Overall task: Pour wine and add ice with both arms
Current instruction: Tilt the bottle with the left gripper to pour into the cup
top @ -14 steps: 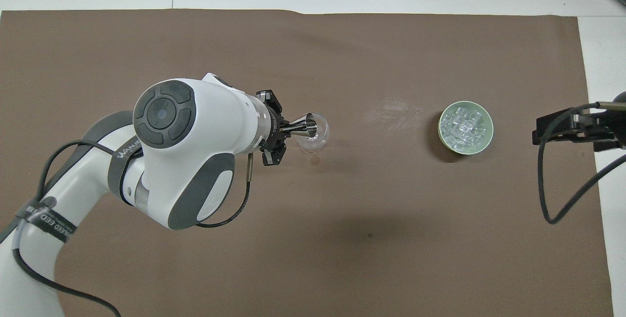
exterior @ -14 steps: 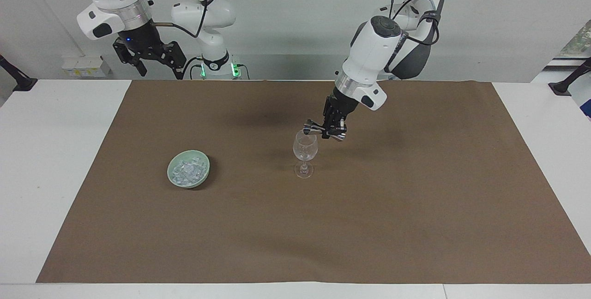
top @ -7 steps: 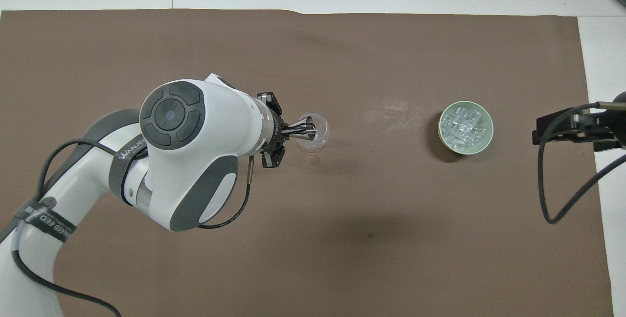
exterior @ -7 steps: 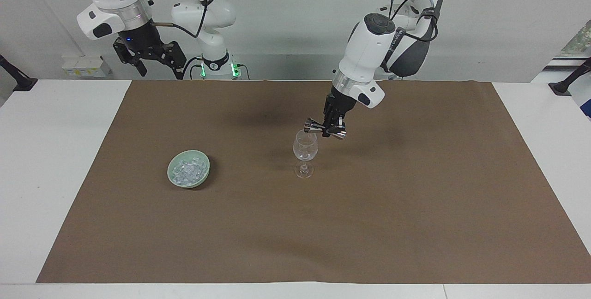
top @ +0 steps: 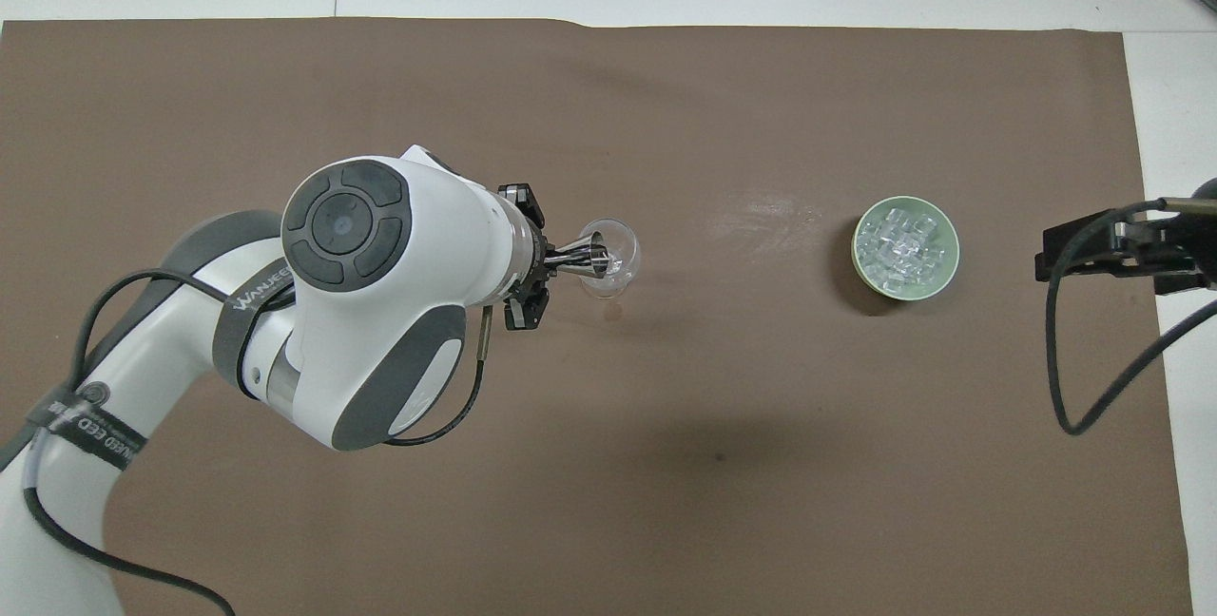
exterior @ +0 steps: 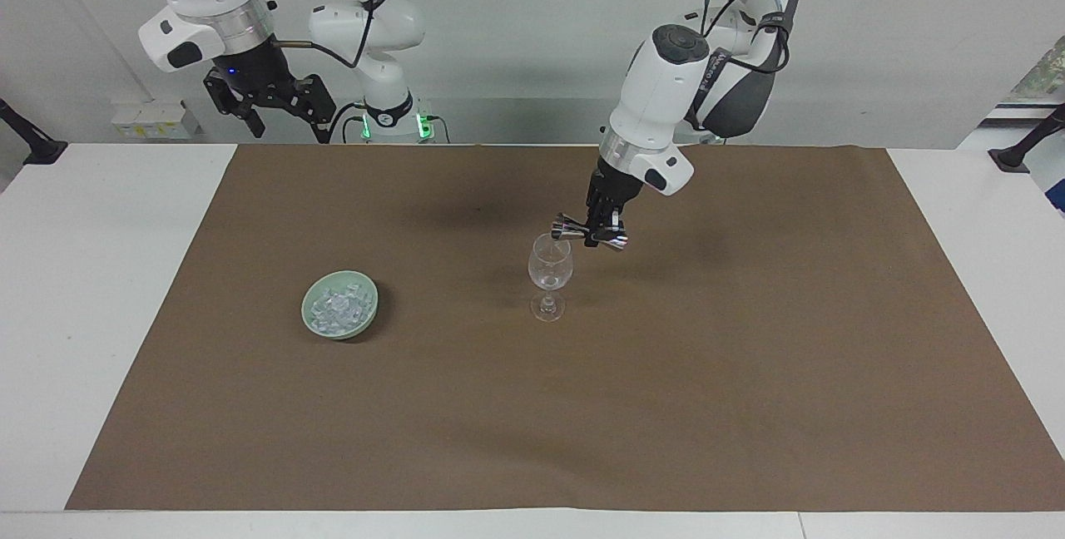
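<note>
Now left claw (exterior: 593, 233) pinches metal jigger (exterior: 574, 230) tipped over glass (exterior: 549, 273); right claw (exterior: 270, 106) spread, waiting above table edge

Between the wine glass (exterior: 550, 273) and the ice bowl (exterior: 339, 315) the brown mat (exterior: 582, 406) lies bare.

Brown paper mat (exterior: 749, 373) covering white table (exterior: 100, 273), grey wall (exterior: 516, 40)

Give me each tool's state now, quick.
Left tool: shut on the small silver metal jigger, tipped over the clear stemmed glass.
Right tool: open, empty, waiting.
</note>
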Controlling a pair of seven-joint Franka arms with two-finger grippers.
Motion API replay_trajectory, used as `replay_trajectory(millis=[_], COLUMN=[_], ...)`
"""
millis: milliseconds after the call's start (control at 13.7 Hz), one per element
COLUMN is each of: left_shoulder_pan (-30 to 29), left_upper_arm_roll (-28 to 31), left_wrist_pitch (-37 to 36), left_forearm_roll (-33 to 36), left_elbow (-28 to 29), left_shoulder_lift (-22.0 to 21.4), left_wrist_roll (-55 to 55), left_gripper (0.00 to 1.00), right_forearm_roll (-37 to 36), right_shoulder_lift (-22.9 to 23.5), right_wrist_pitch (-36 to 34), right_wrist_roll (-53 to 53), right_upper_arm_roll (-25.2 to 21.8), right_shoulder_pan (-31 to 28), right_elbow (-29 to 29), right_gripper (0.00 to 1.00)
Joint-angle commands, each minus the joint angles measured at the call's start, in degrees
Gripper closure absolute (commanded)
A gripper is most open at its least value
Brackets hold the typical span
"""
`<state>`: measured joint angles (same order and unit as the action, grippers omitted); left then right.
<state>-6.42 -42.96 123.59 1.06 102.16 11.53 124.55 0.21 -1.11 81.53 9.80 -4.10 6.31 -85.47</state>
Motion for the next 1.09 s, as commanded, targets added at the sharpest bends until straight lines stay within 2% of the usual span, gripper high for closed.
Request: replay_trajectory(millis=[0, 1019], left_shoulder_pan=[0.62, 1.67], left_upper_arm_roll=[-0.11, -1.51], left_wrist_pitch=[-2.92, -6.52], left_forearm_roll=[2.36, 9.12], left_elbow=[-3.01, -7.5], left_shoulder_lift=[1.74, 4.73], left_wrist_roll=[1.57, 4.83], left_gripper=[1.0, 1.0], right_forearm_roll=[-0.65, -0.65], right_shoulder_lift=[-1.0, -1.0], right_wrist_pitch=[1.27, 1.27], right_wrist_roll=[-1.54, -1.54], right_upper_arm_roll=[0.23, 0.23], right_shoulder_pan=[-0.6, -0.6], right_elbow=[-1.28, -1.28], right_gripper=[0.0, 0.0])
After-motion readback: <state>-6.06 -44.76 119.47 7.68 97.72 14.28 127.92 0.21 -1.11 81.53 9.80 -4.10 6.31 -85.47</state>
